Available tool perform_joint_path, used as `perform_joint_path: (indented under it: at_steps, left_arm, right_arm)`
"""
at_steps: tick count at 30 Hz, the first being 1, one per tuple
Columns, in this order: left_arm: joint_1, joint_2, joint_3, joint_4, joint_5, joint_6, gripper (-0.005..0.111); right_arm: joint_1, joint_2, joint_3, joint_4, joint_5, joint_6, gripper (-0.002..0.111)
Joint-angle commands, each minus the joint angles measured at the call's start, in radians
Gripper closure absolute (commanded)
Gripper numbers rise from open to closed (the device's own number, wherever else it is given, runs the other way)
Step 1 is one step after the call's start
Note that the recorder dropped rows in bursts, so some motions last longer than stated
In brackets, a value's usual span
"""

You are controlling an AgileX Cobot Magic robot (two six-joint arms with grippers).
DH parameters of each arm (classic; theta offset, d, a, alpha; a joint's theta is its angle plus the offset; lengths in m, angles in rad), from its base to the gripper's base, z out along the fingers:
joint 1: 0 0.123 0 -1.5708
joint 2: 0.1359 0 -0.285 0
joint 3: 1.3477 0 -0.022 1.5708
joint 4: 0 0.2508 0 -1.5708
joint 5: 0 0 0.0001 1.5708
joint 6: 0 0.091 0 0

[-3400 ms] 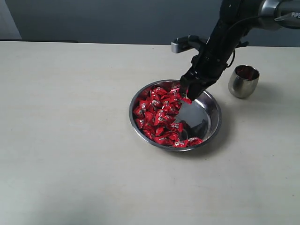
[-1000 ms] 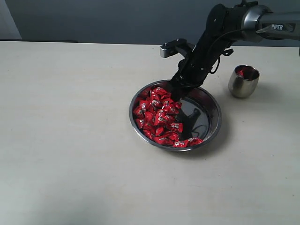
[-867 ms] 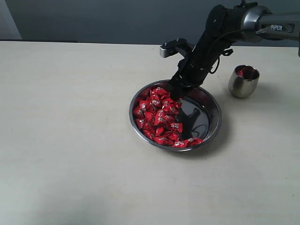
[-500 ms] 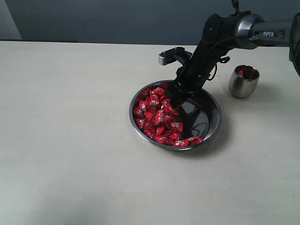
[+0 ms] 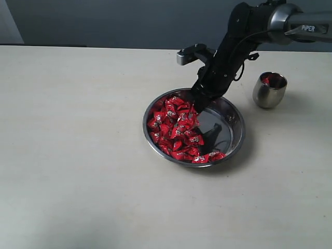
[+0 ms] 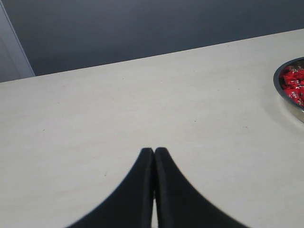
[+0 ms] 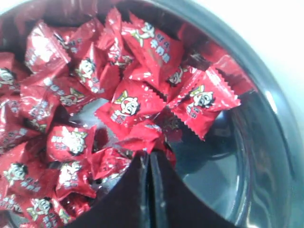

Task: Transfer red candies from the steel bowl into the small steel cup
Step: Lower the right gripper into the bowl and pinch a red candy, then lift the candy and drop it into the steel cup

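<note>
Standing upright, the small steel cup point(image 5: 269, 92) opens upward near the steel bowl point(image 5: 231, 124).

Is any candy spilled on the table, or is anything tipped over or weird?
No, nothing stands out. Most of the red candies lie inside the steel bowl, heaped to one side. The small steel cup stands upright with a bit of red showing inside. No candy lies on the table.
</note>
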Motion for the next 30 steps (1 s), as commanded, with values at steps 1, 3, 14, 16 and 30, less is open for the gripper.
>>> perform_joint_path:
  at_steps: [1,3,14,16,30]
  left_arm:
    - [-0.01,-0.004,-0.001,0.0,-0.004,-0.006,0.106]
    - [-0.01,-0.004,-0.001,0.0,-0.004,-0.006,0.106]
    - [-0.01,-0.004,-0.001,0.0,-0.004,-0.006,0.106]
    - [-0.01,-0.004,-0.001,0.0,-0.004,-0.006,0.106]
    - [-0.01,-0.004,-0.001,0.0,-0.004,-0.006,0.106]
  right_arm:
    - [-0.003,-0.062,-0.002,-0.017,0.01,-0.002,0.109]
    - [-0.003,-0.081,-0.002,-0.021,0.012,-0.002,0.109]
    - [-0.071,-0.168,-0.002,-0.137,-0.015,0.104,0.109]
    - [-0.115,-0.185,-0.002,-0.129,-0.015,0.118,0.109]
    - [-0.327,-0.206,-0.002,-0.124,-0.067,0.184,0.109]
